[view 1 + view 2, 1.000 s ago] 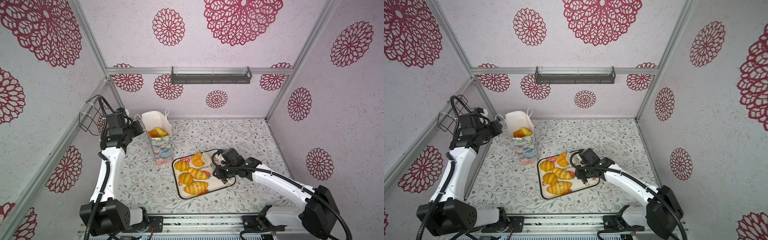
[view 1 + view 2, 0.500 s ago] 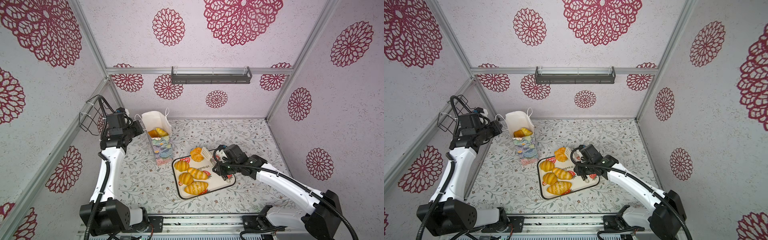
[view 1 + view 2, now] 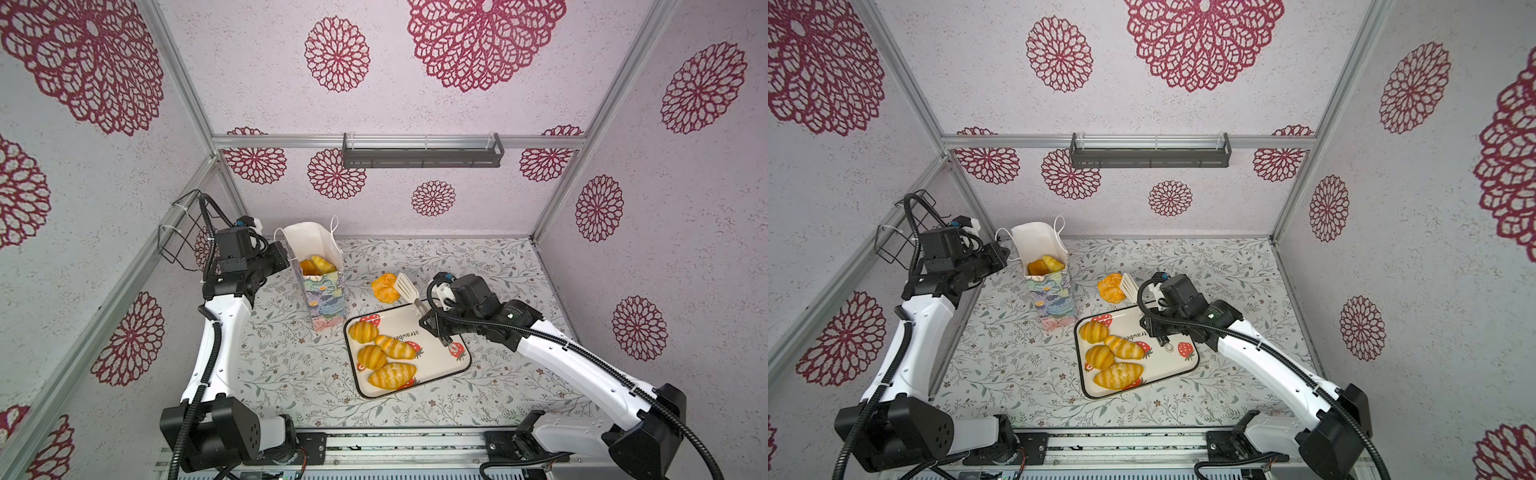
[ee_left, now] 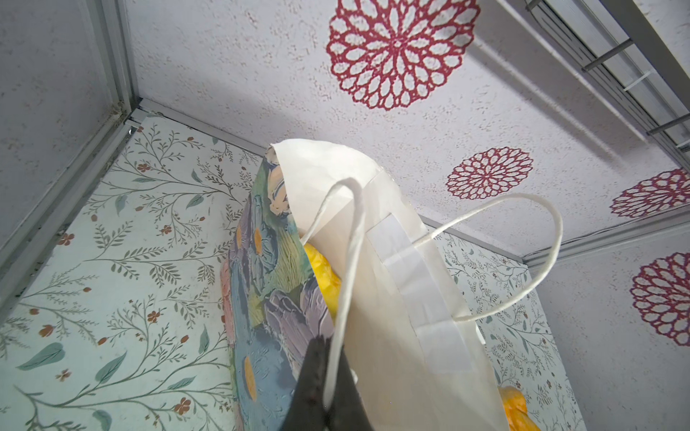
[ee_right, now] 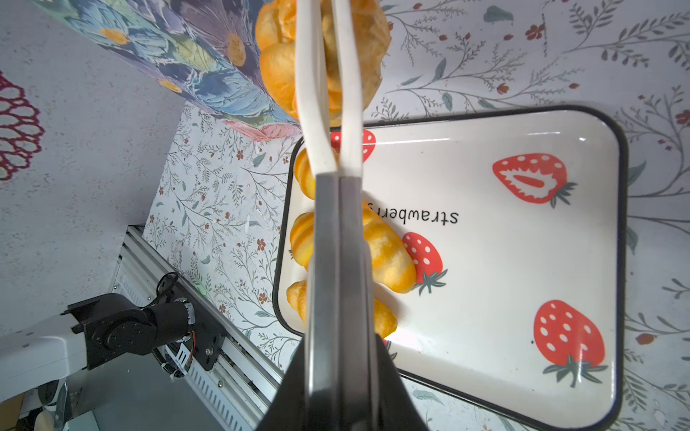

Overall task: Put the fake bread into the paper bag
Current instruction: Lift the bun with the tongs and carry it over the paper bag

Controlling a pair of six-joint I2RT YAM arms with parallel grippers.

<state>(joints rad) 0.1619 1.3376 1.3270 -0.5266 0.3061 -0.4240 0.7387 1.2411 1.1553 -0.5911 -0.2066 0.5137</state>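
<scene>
The paper bag point(image 3: 322, 291) point(image 3: 1050, 295) stands upright at the back left, its mouth open, with two pieces of fake bread point(image 3: 316, 264) inside. My left gripper point(image 3: 286, 257) point(image 4: 330, 358) is shut on the bag's white cord handle point(image 4: 351, 261). My right gripper point(image 3: 431, 316) point(image 5: 340, 347) is shut on white tongs point(image 3: 409, 293) point(image 5: 338, 224). The tongs pinch a round knotted roll point(image 3: 385, 286) point(image 3: 1111, 287) point(image 5: 276, 63) in the air between tray and bag. Several more pastries point(image 3: 384, 353) lie on the strawberry tray point(image 3: 440, 336) point(image 5: 485, 261).
A dark shelf point(image 3: 422, 156) hangs on the back wall, and a wire basket point(image 3: 178, 232) on the left wall behind my left arm. The metal rail point(image 3: 399, 440) runs along the front edge. Walls close in three sides.
My right gripper has lifted the roll in the tongs off the tray's back end, up and toward the bag. The left arm and the bag have not moved.
</scene>
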